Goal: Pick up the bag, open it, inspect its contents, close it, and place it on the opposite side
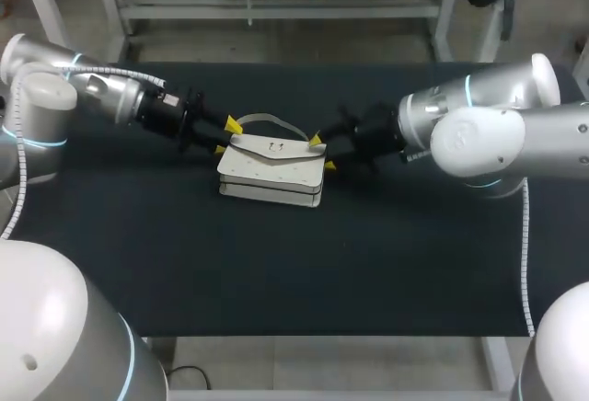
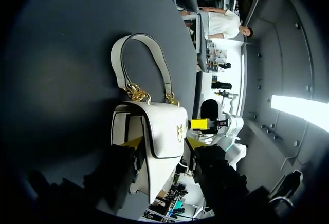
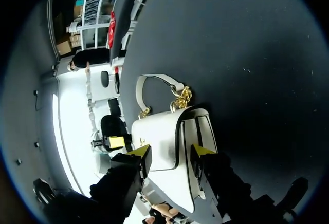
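A white handbag (image 1: 271, 173) with a flap, gold chain links and a white strap (image 1: 269, 119) stands in the middle of the black table. My left gripper (image 1: 226, 138) is at the bag's left end. Its yellow tips press against the front and back faces of the bag (image 2: 164, 124), so this gripper (image 2: 162, 144) is shut on it. My right gripper (image 1: 322, 153) is at the right end. In the right wrist view this gripper (image 3: 171, 151) clamps the bag (image 3: 159, 134) the same way. The flap lies closed and the strap arches out from the top of the bag.
The black cloth (image 1: 276, 272) covers the whole table, with bare cloth on every side of the bag. Both arms come in low from the sides at the far half. The front edge is near the bottom of the head view.
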{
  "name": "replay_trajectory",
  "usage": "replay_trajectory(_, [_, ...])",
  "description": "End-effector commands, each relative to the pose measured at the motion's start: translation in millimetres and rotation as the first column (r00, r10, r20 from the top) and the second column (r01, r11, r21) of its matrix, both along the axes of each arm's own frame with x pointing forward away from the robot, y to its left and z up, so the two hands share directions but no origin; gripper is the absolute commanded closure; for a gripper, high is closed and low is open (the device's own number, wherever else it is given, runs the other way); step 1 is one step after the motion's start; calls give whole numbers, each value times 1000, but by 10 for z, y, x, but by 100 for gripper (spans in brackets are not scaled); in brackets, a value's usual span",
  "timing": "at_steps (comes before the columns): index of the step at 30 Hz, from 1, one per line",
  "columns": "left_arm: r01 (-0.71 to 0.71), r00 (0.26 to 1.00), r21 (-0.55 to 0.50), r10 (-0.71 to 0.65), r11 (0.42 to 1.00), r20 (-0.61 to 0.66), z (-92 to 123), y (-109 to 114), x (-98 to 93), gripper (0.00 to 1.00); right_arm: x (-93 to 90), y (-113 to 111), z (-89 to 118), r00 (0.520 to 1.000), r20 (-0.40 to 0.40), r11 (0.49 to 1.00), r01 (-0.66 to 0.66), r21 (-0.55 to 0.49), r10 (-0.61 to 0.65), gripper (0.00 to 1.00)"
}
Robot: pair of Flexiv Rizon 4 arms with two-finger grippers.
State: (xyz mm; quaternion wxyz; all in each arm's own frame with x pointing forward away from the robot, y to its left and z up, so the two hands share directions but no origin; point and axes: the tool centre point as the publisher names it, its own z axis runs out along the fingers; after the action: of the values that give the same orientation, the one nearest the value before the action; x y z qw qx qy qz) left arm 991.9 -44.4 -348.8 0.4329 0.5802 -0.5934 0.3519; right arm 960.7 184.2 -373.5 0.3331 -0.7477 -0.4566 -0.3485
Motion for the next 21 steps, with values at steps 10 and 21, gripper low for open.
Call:
replay_trajectory(10, [-1, 1000, 4, 1, 1000, -9, -97, -62, 55, 100, 15, -21, -77, 994, 17, 987, -111, 120, 110, 100])
replay_trajectory(21, [-6, 1000, 8, 6, 1000, -6, -132, -33, 14, 44, -7, -52, -104, 994, 23, 987, -108, 120, 106, 70])
